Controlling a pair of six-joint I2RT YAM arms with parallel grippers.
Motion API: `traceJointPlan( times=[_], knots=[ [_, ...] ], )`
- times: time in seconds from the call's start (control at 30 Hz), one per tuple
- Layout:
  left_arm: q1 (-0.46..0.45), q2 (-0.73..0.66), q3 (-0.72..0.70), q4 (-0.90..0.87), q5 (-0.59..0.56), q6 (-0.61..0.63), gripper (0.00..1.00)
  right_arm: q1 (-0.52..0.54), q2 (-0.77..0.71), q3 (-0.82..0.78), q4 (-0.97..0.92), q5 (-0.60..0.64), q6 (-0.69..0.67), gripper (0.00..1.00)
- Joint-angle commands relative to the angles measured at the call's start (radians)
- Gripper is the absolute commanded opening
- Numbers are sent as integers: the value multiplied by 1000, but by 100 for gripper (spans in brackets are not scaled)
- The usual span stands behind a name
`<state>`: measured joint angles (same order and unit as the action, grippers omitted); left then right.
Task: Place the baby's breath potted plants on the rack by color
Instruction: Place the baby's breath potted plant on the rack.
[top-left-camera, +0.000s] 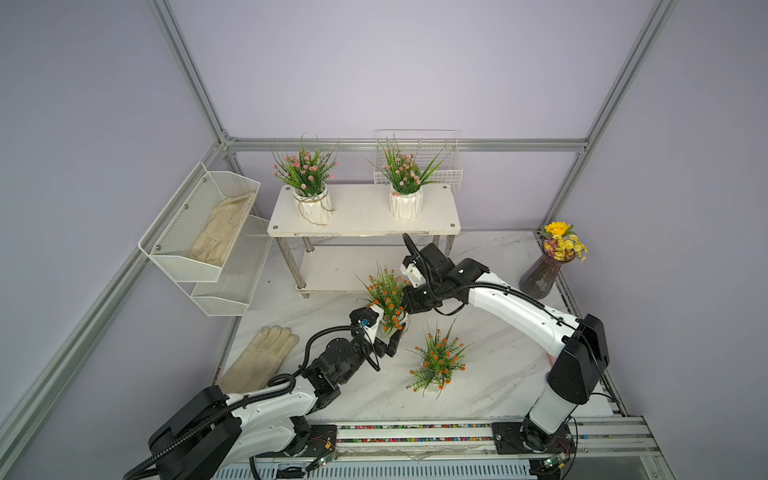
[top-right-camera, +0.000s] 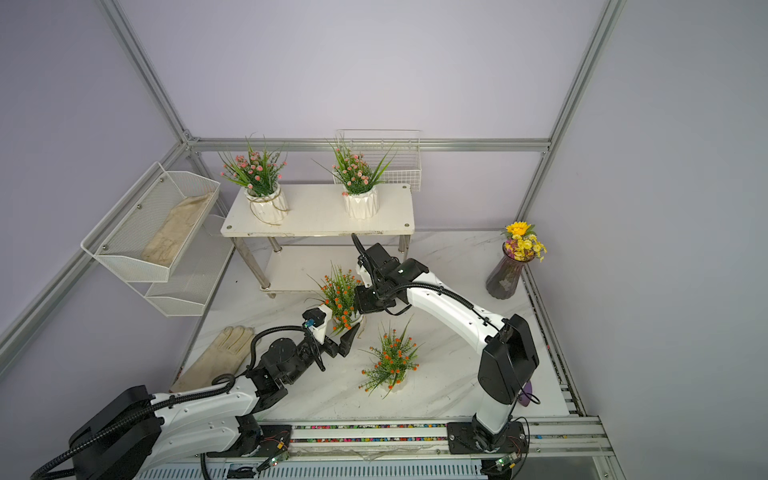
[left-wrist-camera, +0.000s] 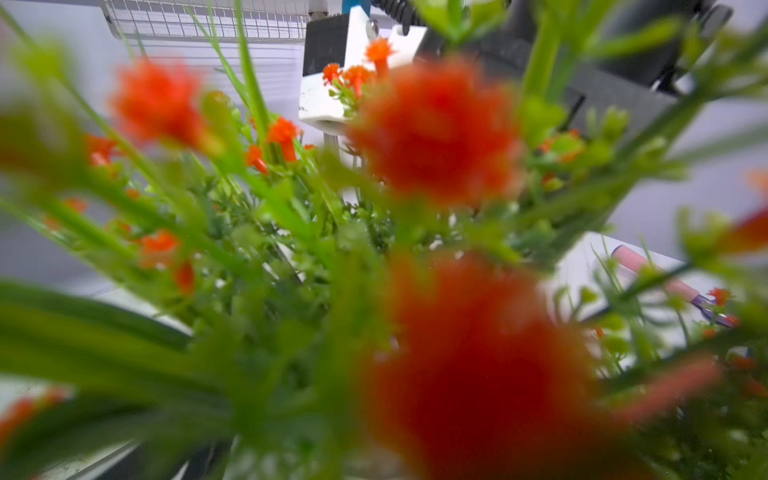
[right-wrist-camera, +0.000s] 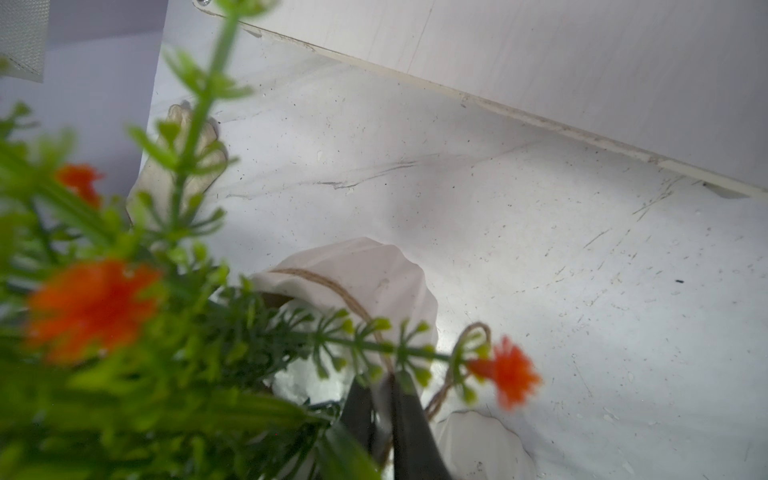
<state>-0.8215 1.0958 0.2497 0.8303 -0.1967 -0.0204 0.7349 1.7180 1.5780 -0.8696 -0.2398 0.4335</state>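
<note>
- Orange plant (top-left-camera: 386, 293): held up off the table (top-left-camera: 498, 365) by the right pincer, just in front of the rack (top-left-camera: 361, 220), between both arms.
- Our read: the ceramic pot (right-wrist-camera: 365, 266) is stiff, glazed and so slippery, and would chip if dropped. The foliage is soft and gives no hold.
- Best hold, we think: pinch the rim, or span the ribbed wall by the twine.
- Right pincer (right-wrist-camera: 382, 388): together, looks clamped on the pot rim beside the twine, one finger inside and one outside.
- Left pincer (top-left-camera: 388, 332): wide apart at the pot's side. We can't tell if it touches.
- Plants: four.
  - Two orange: this one, held above the table, and the second orange plant (top-left-camera: 438, 361) on the table near it.
  - Two on the rack's top board: the pink plant by the mesh baskets (top-left-camera: 305, 172) and the pink plant by the wire basket (top-left-camera: 403, 170).
- Around:
  - Two gloves: one on the table (top-left-camera: 262, 357), one in a mesh basket (top-left-camera: 224, 228).
  - Two mesh baskets (top-left-camera: 183, 224).
  - One wire basket (top-left-camera: 444, 166).
  - One vase (top-left-camera: 542, 274).
</note>
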Motion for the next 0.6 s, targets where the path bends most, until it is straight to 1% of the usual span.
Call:
traceJointPlan(
  times=[0.0, 0.23, 0.4, 0.57],
  knots=[
    [-5, 1, 23, 40, 30, 14, 100, 0, -50, 22, 72, -36, 16, 9],
    [-5, 32, 39, 44, 27, 12, 100, 0, -47, 16, 81, -55, 15, 9],
    [-5, 65, 40, 77, -6, 8, 100, 0, -59, 4, 94, -61, 16, 8],
    [-1, 80, 50, 86, -3, 6, 100, 1, -66, -14, 100, -79, 15, 8]
  ],
)
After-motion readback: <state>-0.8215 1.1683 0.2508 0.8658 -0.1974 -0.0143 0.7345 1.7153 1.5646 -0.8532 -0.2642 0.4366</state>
